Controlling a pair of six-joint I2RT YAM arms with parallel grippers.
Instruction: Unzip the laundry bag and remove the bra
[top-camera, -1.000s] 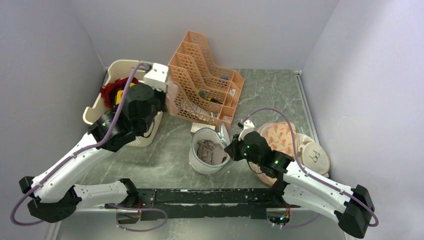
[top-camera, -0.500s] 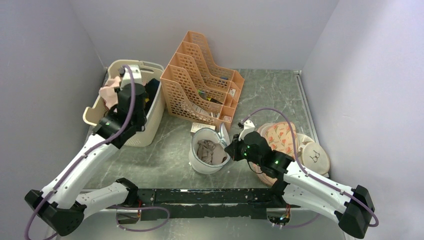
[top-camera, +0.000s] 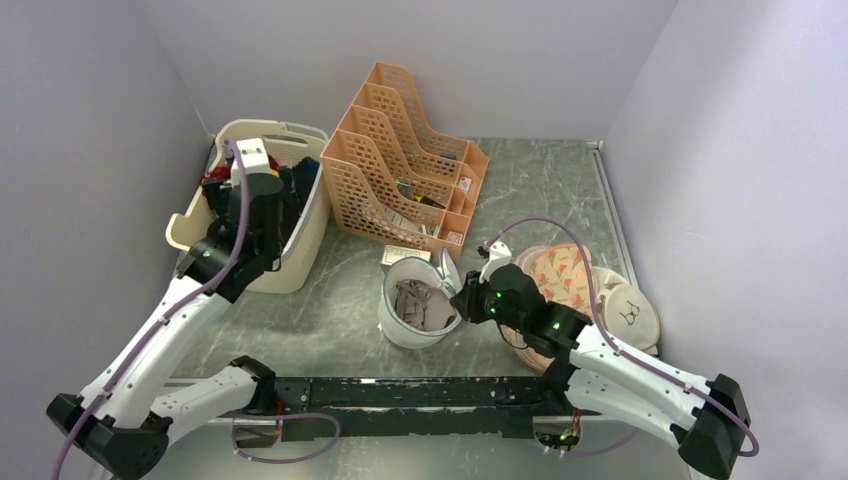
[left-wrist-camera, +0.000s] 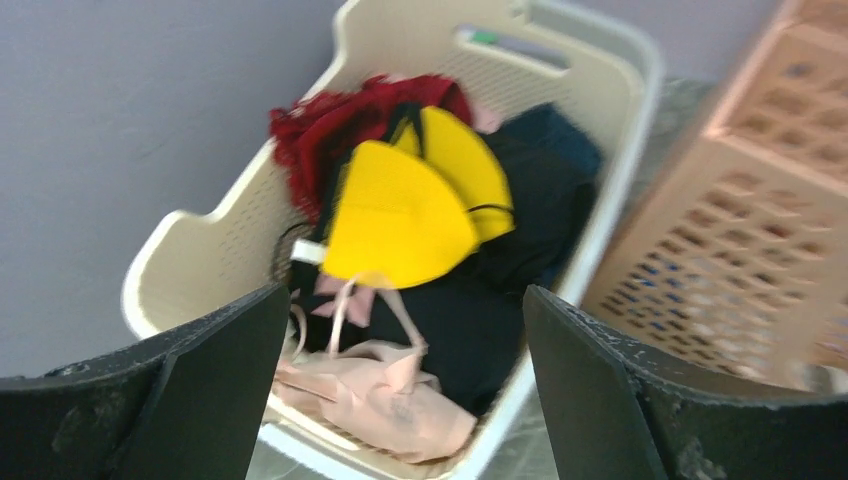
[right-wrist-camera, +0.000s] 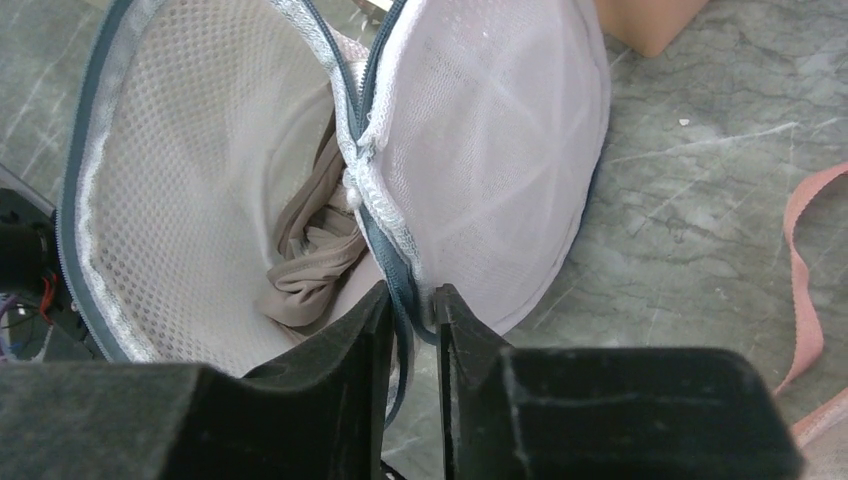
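Observation:
The laundry bag (top-camera: 388, 305) stands unzipped in the middle of the table, its lid flap (right-wrist-camera: 500, 150) tilted up. A beige-brown cloth (right-wrist-camera: 310, 260) lies inside it. My right gripper (right-wrist-camera: 412, 305) is at the bag's right rim, jaws a narrow gap apart, with the grey zip edge (right-wrist-camera: 385, 235) running between them. The pale pink bra (left-wrist-camera: 385, 395) lies at the near end of the cream basket (left-wrist-camera: 180, 240), on black clothes below a yellow piece (left-wrist-camera: 400, 215). My left gripper (left-wrist-camera: 403, 310) hangs wide open above it, holding nothing.
An orange file rack (top-camera: 400, 170) stands right beside the basket (top-camera: 190, 230). A peach printed pad (top-camera: 560, 275) and a flat white disc (top-camera: 632, 315) lie right of the bag, under my right arm. A pink strap (right-wrist-camera: 805, 270) lies on the table near the bag.
My left gripper carried the pink bra over the basket, then opened, and the bra now lies in the basket. My right jaws have parted a little at the bag's rim.

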